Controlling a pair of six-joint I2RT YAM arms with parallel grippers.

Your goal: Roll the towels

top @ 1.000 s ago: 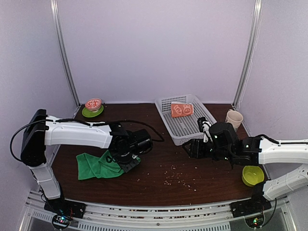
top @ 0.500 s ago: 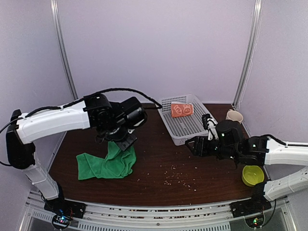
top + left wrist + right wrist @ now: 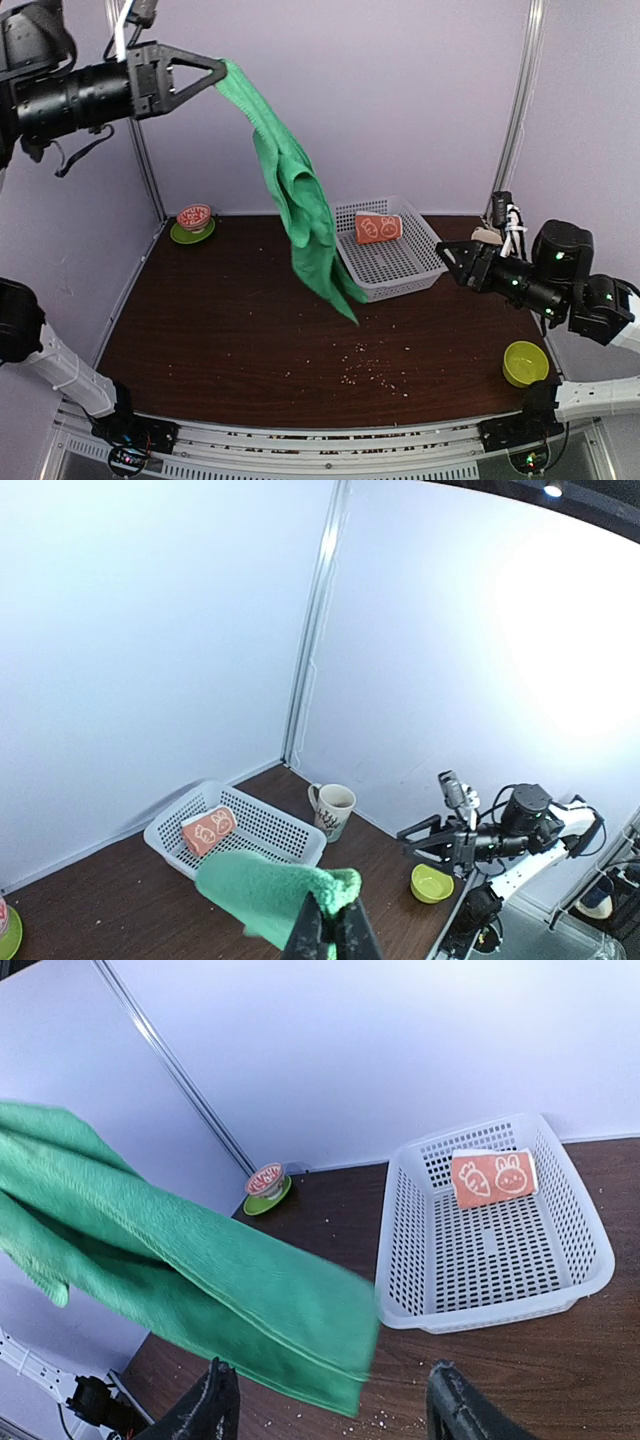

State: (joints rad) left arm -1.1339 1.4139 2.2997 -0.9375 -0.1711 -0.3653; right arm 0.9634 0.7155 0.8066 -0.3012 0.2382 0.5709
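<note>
The green towel hangs in the air from one corner, its lower end dangling well above the table. My left gripper is shut on that corner, high at the upper left; the left wrist view shows the pinched fold above the fingertips. The orange towel with white prints lies folded in the white basket. At the right, my right gripper hovers open above the table, pointing at the hanging towel, nothing between its fingers.
A mug stands behind the right arm near the back right corner. A green bowl sits at the front right. A red bowl on a green saucer is at the back left. Crumbs dot the dark table.
The left arm has swung up high with the green towel, lifting it off the table until it hangs. The right arm has risen and drawn back to the right.
</note>
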